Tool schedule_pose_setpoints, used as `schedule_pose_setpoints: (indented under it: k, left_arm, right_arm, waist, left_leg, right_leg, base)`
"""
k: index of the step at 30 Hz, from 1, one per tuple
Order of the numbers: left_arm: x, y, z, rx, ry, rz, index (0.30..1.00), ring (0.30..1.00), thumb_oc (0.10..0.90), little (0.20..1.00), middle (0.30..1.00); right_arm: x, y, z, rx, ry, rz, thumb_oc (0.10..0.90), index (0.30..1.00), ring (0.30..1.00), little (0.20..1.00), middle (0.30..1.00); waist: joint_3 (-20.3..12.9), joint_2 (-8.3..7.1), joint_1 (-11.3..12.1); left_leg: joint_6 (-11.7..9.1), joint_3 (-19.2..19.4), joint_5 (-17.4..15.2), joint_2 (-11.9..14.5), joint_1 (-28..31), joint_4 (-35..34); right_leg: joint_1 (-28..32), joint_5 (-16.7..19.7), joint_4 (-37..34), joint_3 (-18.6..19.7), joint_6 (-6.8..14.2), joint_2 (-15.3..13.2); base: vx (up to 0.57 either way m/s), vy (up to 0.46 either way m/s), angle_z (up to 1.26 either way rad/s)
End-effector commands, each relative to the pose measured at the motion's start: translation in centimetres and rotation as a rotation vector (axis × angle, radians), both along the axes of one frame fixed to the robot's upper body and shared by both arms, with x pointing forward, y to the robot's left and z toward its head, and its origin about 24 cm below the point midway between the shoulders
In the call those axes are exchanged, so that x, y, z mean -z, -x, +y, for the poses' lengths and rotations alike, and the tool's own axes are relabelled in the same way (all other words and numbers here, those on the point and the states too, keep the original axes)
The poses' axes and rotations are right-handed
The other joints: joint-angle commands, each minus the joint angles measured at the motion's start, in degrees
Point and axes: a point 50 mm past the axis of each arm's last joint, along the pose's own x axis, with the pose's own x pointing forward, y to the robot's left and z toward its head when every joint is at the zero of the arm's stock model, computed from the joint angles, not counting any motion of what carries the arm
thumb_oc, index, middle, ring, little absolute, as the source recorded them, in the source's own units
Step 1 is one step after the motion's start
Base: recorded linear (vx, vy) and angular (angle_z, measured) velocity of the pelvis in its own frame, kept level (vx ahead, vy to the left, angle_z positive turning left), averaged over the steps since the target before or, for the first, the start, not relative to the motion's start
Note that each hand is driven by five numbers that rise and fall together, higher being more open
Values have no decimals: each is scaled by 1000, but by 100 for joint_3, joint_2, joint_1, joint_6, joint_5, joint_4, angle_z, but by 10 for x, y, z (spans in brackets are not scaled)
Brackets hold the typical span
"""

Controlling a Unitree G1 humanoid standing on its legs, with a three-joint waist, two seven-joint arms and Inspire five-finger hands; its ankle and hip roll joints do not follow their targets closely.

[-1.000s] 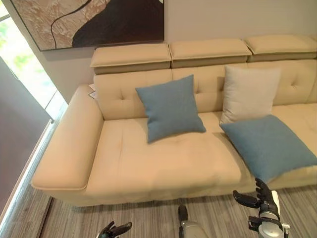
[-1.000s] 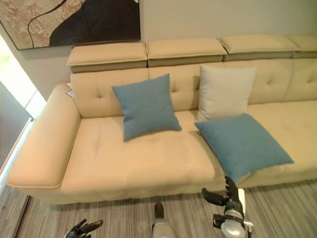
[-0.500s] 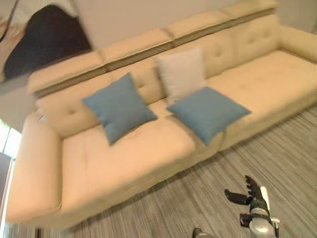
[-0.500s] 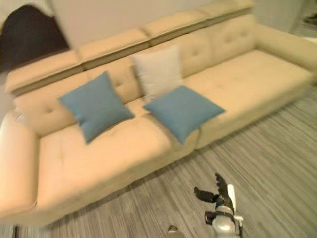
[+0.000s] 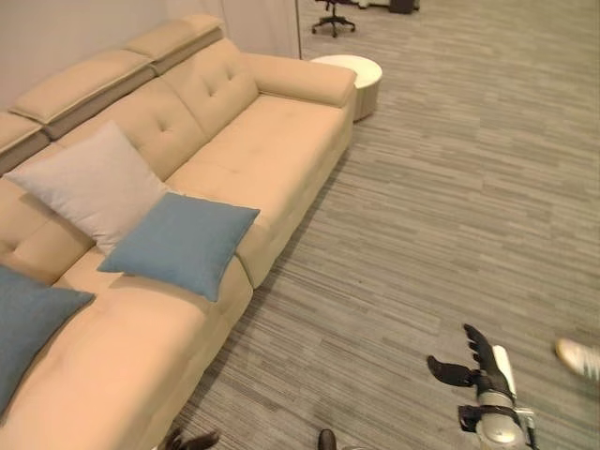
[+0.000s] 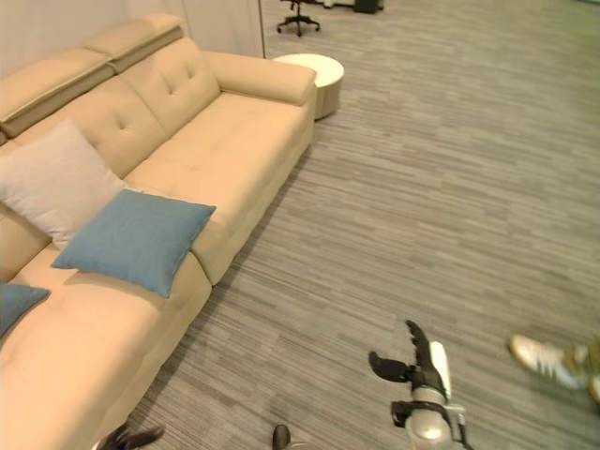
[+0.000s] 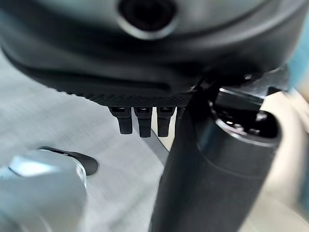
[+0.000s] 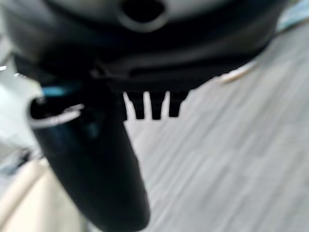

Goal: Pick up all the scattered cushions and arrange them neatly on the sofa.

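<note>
Grey striped carpet floor (image 5: 422, 216), long beige tufted leather sofa (image 5: 234, 141) along its far-left side, both hands empty.

Right hand (image 5: 473, 370) high over carpet, fingers straight and spread, thumb out, nothing held. Left hand (image 5: 187, 441) just at sofa's near front edge, fingers (image 7: 140, 121) straight and relaxed in its wrist view, nothing held. Person's white sneaker (image 5: 577, 356) on carpet to the right of right hand. Up-left of right hand, on the sofa seat: square blue fabric cushion (image 5: 183, 244) lying flat near the seat's front edge; light grey square cushion (image 5: 89, 183) propped on backrest just behind it, touching; second blue cushion (image 5: 28, 323) at frame edge, beyond left hand. Far past sofa's armrest: round white low table (image 5: 352, 75), then black office chair (image 5: 333, 14).
</note>
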Motion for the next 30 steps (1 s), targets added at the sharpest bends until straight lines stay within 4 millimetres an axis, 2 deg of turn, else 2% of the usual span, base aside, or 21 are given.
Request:
schedule_pose_setpoints:
  k: [1,3,4,5,6,7,8,9,10,11,13,14,16,17,19,20,22,23,25,27,30]
  left_arm:
    - [2,45,33,-63,-80,125,900,900,800,900,900]
    - [2,57,39,-101,-82,147,900,900,800,900,900]
    - [2,58,39,-102,-82,148,900,900,800,900,900]
    - [3,72,42,-148,-68,183,900,900,800,900,900]
    - [3,71,42,-165,-69,181,900,900,800,900,900]
    - [10,79,23,-161,-20,223,900,900,800,900,900]
    - [10,83,28,-142,-7,262,900,900,800,900,900]
    - [9,89,34,-118,-6,304,900,900,800,900,900]
    - [7,86,41,-115,-20,299,900,900,800,900,900]
    - [5,83,47,-115,-36,290,900,900,800,900,900]
    - [2,68,49,-100,-52,225,900,900,800,900,900]
    - [1,63,49,-66,-58,207,900,900,800,900,900]
    - [0,48,46,48,-75,171,900,900,800,900,900]
    - [0,44,44,73,-78,157,900,900,800,900,900]
    - [-9,19,46,125,-142,51,900,900,800,900,900]
    - [-12,13,47,106,-149,15,900,900,800,900,900]
    - [-13,6,47,10,-137,-19,900,900,800,900,900]
    - [-15,2,48,-38,-128,-39,900,900,800,900,900]
    - [-20,-7,52,-91,-126,-107,900,900,800,900,900]
    - [-23,-8,57,-85,-130,-126,900,900,800,900,900]
    - [-31,-17,62,-61,-145,-183,900,900,800,900,900]
  right_arm:
    - [-47,-53,15,-80,2,-307,800,900,900,900,900]
    - [-44,-56,20,-71,-27,-313,800,900,900,900,900]
    - [-44,-55,21,-72,-29,-310,800,900,900,900,900]
    - [-41,-65,35,-109,-65,-314,800,900,900,900,900]
    - [-37,-62,36,-101,-79,-302,800,900,900,900,900]
    - [-29,-61,39,-69,-109,-293,800,900,900,900,900]
    - [-28,-57,39,-56,-110,-292,800,900,900,900,900]
    - [-24,-51,41,-59,-141,-285,800,900,900,900,900]
    - [-20,-44,41,-57,-160,-264,800,900,900,900,900]
    - [-16,-37,39,-44,-177,-247,800,900,900,900,900]
    - [-13,-32,40,-7,-225,-262,800,900,900,900,900]
    - [-12,-30,39,15,-253,-273,800,900,900,900,900]
    - [-14,-30,33,60,-261,-297,800,900,900,900,900]
    - [-13,-30,31,71,-266,-296,800,900,900,900,900]
    - [-14,-29,25,132,-268,-316,800,900,900,900,900]
    - [-15,-27,24,146,-274,-328,800,900,900,900,900]
    - [-10,-22,22,184,-273,-311,800,900,900,900,900]
    - [-9,-20,23,190,-274,-308,800,900,900,900,900]
    - [-11,-24,23,179,-289,-319,800,900,900,900,900]
    - [-10,-26,21,168,-309,-308,800,900,900,900,900]
    - [-23,-34,9,126,-252,-329,800,900,900,900,900]
  waist:
    - [86,113,571]
    - [45,173,714]
    - [72,142,703]
    - [-10,178,835]
    - [-47,101,913]
    - [-68,-40,1005]
    - [-109,-99,1014]
    - [-150,-44,925]
    - [-159,24,762]
    - [-170,152,625]
    - [-123,253,403]
    - [-110,280,305]
    - [-124,342,179]
    - [-139,346,141]
    - [-92,240,111]
    - [-131,196,86]
    - [-174,83,3]
    - [-147,25,-51]
    - [-83,-61,-53]
    - [-96,-178,-32]
    - [-153,-127,-11]
  left_leg:
    - [208,1145,239,-528,-388,-677]
    - [122,1636,427,-500,-326,-1154]
    - [126,1641,396,-570,-234,-1223]
    - [496,1569,492,-705,83,-1664]
    - [637,1430,459,-843,157,-1694]
    - [779,1385,362,-946,266,-1666]
    - [812,1311,311,-940,407,-1659]
    - [871,1138,242,-935,626,-1675]
    - [972,927,161,-1008,810,-1735]
    - [1037,674,103,-1039,1009,-1804]
    - [1034,178,-2,-1137,1414,-1931]
    - [975,-9,-23,-1131,1497,-1920]
    - [745,-334,-108,-1039,1603,-1884]
    - [685,-464,-118,-1039,1595,-1853]
    - [527,-841,-265,-1060,1687,-1818]
    - [450,-1015,-302,-1036,1682,-1826]
    - [316,-1433,-427,-993,1847,-1886]
    - [272,-1583,-494,-969,1939,-1866]
    - [169,-1702,-620,-834,2078,-1802]
    - [109,-1863,-696,-799,2140,-1753]
    - [-85,-2124,-665,-461,2205,-1736]
  right_leg:
    - [1105,-524,-180,-452,1243,-185]
    - [1268,-584,-165,-517,1288,-37]
    - [1323,-631,-147,-516,1322,-87]
    - [1331,-443,164,-518,1361,47]
    - [1228,-166,642,-568,1567,-14]
    - [1081,274,1254,-694,2029,-136]
    - [979,679,1829,-851,2268,-295]
    - [811,1071,2552,-931,2268,-496]
    - [624,997,3173,-927,2268,-668]
    - [350,954,3676,-866,2206,-629]
    - [-47,678,4081,-905,2049,-716]
    - [-175,613,3958,-929,1972,-860]
    - [-274,235,3016,-1031,1673,-1367]
    - [-194,245,2581,-1048,1621,-1431]
    - [-150,269,1475,-694,1657,-1509]
    - [-144,442,900,-594,1704,-1587]
    - [-298,847,177,-103,1845,-1717]
    - [-349,1041,3,13,1907,-1727]
    - [-351,1390,-198,-387,2082,-1807]
    - [-232,1328,-158,-344,2058,-1774]
    - [-168,943,39,-321,1957,-1492]
  base:
    - [428,-193,-40]
    - [354,-87,-23]
    - [424,-37,-6]
    - [398,-14,-3]
    - [493,-59,-21]
    - [321,-127,-42]
    - [412,-159,-24]
    - [447,-65,25]
    - [510,82,79]
    - [470,144,140]
    - [386,18,193]
    - [295,-134,188]
    - [304,-183,161]
    - [287,-201,143]
    - [235,-299,127]
    - [308,-380,97]
    - [366,-357,110]
    - [310,-335,125]
    - [221,-317,101]
    - [175,-283,78]
    - [168,-296,44]
